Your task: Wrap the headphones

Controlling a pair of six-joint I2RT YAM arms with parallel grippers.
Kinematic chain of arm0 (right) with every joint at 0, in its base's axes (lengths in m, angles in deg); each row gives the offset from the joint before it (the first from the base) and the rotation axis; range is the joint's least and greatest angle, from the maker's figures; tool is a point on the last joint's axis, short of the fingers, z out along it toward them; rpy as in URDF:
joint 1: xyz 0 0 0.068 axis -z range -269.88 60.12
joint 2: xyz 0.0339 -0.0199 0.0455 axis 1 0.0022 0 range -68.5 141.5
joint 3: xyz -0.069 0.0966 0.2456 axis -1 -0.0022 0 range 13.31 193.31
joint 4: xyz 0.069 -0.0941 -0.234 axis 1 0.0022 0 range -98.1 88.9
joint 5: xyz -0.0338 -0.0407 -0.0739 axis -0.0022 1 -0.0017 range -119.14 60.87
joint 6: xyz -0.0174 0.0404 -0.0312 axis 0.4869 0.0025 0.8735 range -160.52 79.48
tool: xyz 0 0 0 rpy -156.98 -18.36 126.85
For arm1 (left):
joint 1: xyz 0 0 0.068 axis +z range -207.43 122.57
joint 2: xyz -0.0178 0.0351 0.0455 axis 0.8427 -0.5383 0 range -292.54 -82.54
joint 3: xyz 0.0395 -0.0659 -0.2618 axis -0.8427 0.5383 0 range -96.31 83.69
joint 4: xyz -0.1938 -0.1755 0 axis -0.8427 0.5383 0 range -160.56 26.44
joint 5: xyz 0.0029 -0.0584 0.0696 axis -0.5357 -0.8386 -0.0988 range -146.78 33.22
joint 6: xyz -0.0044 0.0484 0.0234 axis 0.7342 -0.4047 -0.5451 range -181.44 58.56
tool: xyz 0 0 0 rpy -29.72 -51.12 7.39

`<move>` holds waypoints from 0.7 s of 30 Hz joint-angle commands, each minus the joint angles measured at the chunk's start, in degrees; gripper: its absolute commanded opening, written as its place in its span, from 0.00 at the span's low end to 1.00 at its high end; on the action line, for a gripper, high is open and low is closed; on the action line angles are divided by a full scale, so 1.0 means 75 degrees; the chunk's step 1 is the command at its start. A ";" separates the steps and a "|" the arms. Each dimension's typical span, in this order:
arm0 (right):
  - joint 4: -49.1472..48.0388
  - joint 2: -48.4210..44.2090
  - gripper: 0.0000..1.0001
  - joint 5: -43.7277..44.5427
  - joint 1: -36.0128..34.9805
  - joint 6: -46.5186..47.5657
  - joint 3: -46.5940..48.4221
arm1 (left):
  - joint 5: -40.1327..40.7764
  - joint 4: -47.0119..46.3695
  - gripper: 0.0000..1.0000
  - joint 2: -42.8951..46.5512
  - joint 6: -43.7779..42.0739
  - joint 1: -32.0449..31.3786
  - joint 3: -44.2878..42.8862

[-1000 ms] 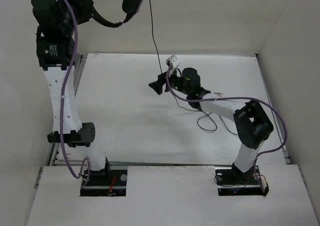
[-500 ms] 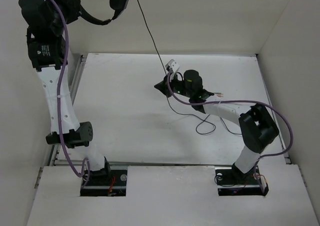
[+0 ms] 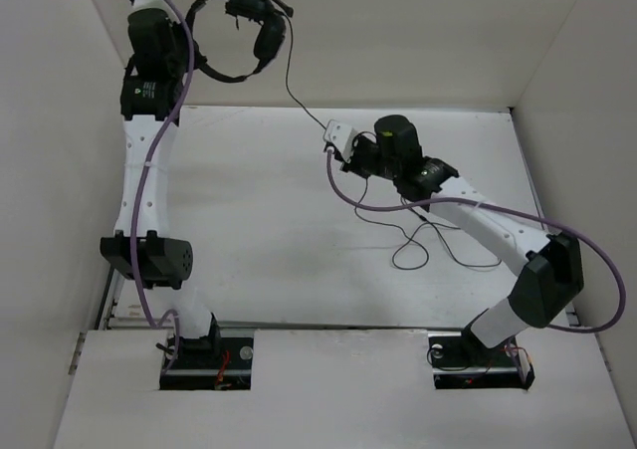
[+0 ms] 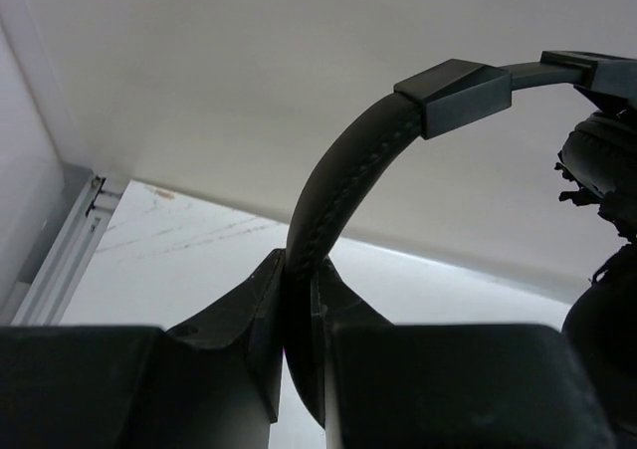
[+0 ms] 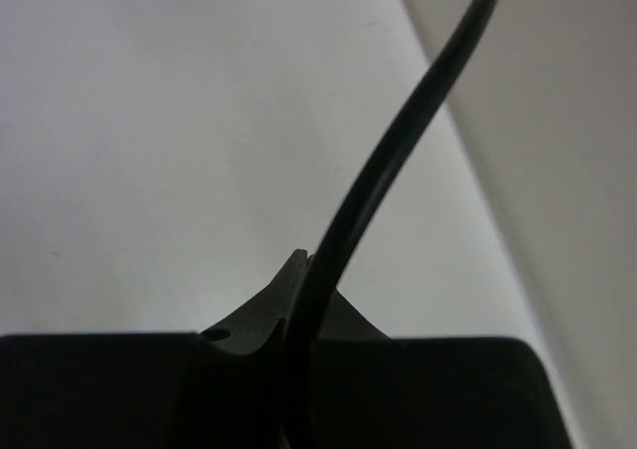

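The headphones (image 3: 239, 41) hang high at the far left, well above the desk (image 3: 249, 220), their headband (image 4: 338, 160) clenched edge-on between the left fingers (image 4: 254, 310). From the earcup (image 3: 269, 39) the cord (image 3: 299, 96) slants down and rightward to the right fingers (image 5: 249, 320), which we see pinched shut on it above the desk's far middle, the slack lying in loose loops (image 3: 410, 253) beside the right arm. We judge the right arm best placed to carry the cord up and left around the band, over a white desk walled on three sides.
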 commanded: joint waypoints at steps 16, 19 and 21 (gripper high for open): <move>0.1597 -0.0177 0.00 0.1970 -0.0587 0.7511 0.3968 | 0.1211 -0.1563 0.00 -0.0975 -0.1629 -0.2614 0.1116; 0.1246 0.0186 0.00 0.1853 -0.0109 0.7629 0.4507 | 0.0988 -0.1761 0.00 -0.0648 -0.1910 -0.3071 0.1712; 0.0988 0.0374 0.00 0.1654 0.0395 0.7559 0.4765 | 0.0731 -0.2018 0.00 -0.0285 -0.2073 -0.3282 0.2262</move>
